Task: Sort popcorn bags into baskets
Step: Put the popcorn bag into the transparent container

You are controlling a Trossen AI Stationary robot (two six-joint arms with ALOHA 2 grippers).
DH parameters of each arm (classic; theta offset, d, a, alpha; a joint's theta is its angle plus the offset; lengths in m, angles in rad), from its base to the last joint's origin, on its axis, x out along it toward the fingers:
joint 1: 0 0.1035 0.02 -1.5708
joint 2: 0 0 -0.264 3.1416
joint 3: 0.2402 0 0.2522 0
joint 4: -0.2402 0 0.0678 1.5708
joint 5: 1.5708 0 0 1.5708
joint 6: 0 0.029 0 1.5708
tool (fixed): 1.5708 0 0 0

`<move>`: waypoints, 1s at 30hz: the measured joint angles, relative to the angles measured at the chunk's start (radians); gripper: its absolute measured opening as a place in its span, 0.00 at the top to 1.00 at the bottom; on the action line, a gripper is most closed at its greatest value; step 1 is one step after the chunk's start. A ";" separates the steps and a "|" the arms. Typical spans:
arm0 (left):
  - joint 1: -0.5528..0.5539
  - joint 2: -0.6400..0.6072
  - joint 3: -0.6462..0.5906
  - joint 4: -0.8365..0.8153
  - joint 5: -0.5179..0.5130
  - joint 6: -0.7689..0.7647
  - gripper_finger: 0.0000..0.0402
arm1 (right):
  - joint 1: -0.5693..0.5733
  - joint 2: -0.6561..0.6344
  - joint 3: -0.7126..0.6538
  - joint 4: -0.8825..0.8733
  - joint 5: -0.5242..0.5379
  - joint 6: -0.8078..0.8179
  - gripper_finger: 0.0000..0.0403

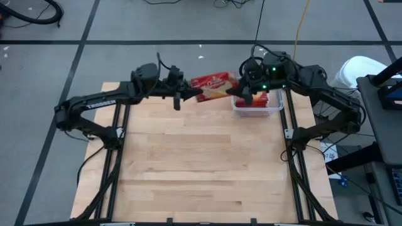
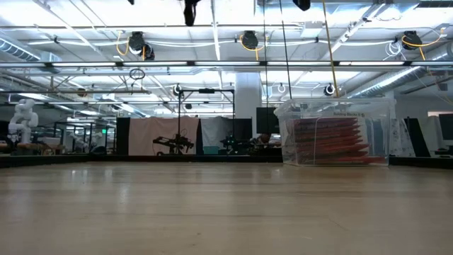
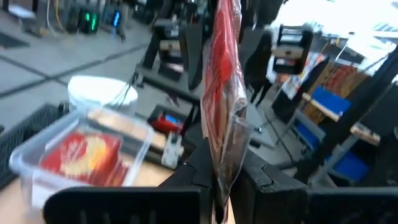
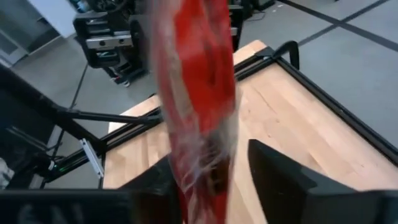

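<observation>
A light wooden tabletop (image 1: 195, 163) is seen from above, with both dark arms reaching toward its far edge. Near the far right corner a clear plastic basket (image 1: 258, 105) is set on the wood, and red popcorn bags (image 2: 329, 139) are stacked inside it, filling it well up its walls in the low view. Between the two arms, above the far edge and just beside the basket, one popcorn bag (image 1: 210, 86) is held in the air. The left gripper (image 1: 188, 93) is pressed shut on one end of this bag, pinching its edge. The right gripper (image 1: 242, 91) is placed at the other end, its jaws spread on either side of the bag.
</observation>
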 joint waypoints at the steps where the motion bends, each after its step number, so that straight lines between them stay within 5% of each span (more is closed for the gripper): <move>1: 0.000 0.013 0.000 0.034 -0.002 -0.003 0.93 | -0.014 0.000 0.000 0.000 -0.019 -0.010 0.64; 11: 0.007 0.126 0.000 0.234 -0.076 -0.029 0.92 | -0.173 0.003 0.000 0.004 -0.143 -0.082 0.97; 18: 0.020 0.118 0.000 0.150 -0.258 0.005 0.66 | -0.286 -0.012 0.000 -0.107 -0.137 -0.055 0.93; 24: 0.064 0.080 0.000 -0.057 -0.258 -0.081 0.42 | -0.343 -0.017 0.000 -0.236 -0.126 -0.010 0.95; 30: 0.084 0.023 0.001 -0.233 -0.204 -0.100 0.35 | -0.377 -0.031 0.000 -0.357 -0.105 0.007 0.96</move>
